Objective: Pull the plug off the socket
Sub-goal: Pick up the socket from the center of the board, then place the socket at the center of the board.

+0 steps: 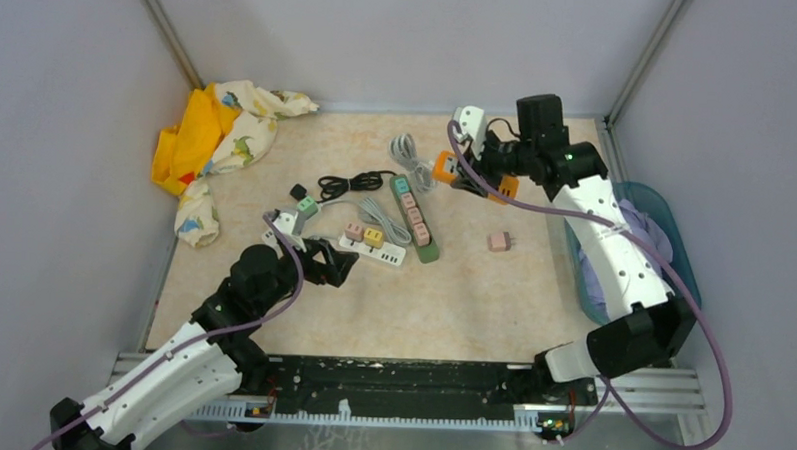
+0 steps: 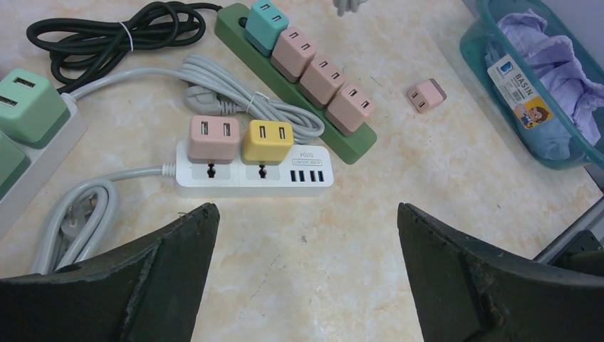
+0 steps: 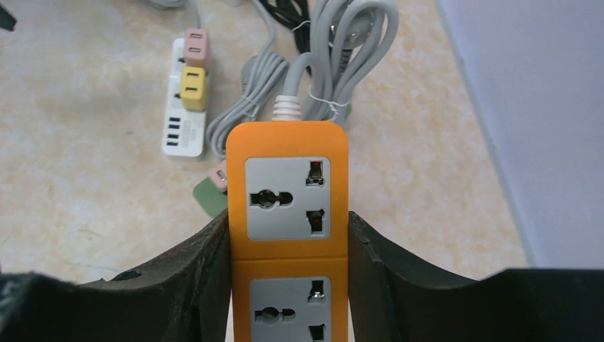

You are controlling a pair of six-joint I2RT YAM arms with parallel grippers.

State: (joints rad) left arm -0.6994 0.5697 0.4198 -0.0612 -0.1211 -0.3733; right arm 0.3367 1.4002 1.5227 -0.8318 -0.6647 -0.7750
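Observation:
My right gripper (image 1: 473,178) is shut on an orange power strip (image 3: 288,228) with grey empty sockets, held above the table at the back right; its grey cord (image 3: 335,64) trails away. My left gripper (image 2: 306,235) is open and empty, just short of a white power strip (image 2: 253,171) that carries a pink plug (image 2: 214,137) and a yellow plug (image 2: 267,141). A green strip (image 2: 335,135) behind it holds a teal plug (image 2: 269,25) and three pink plugs. A loose pink plug (image 1: 499,242) lies on the table to the right.
Another white strip with green plugs (image 2: 28,107) lies at the left, by a coiled black cord (image 2: 100,35) and grey cords. A teal basin (image 1: 665,219) with purple cloth stands at the right edge. A yellow patterned cloth (image 1: 217,139) lies at the back left.

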